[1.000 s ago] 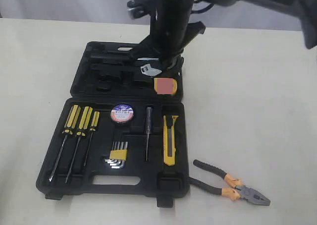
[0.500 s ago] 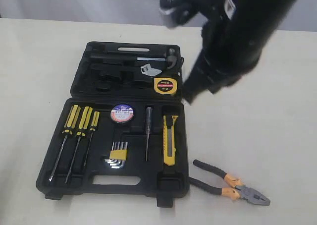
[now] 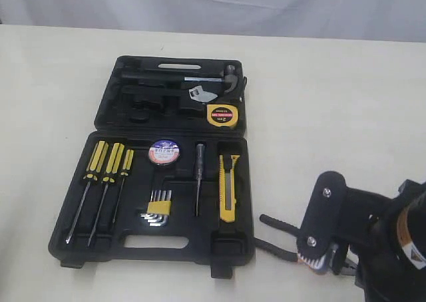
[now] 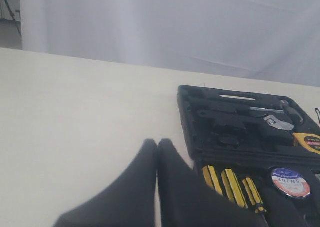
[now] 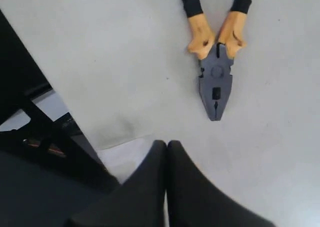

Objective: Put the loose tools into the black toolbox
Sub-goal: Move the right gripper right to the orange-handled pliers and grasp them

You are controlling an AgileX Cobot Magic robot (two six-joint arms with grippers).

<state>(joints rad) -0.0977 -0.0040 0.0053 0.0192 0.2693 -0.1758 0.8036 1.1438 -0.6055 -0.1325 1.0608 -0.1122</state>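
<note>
Right wrist view: pliers (image 5: 215, 82) flat on bench (image 5: 100, 62), just ahead of right tool (image 5: 166, 144), nose toward it, handles away, long axis in line with it. Pressed shut, empty; needs opening before descent. Far nearer than left tool (image 4: 156, 143), likewise closed, empty, beside toolbox (image 3: 200, 239). Half a second back, beside toolbox's far half; now over pliers. Tape measure (image 3: 221, 114) seated inside.
</note>
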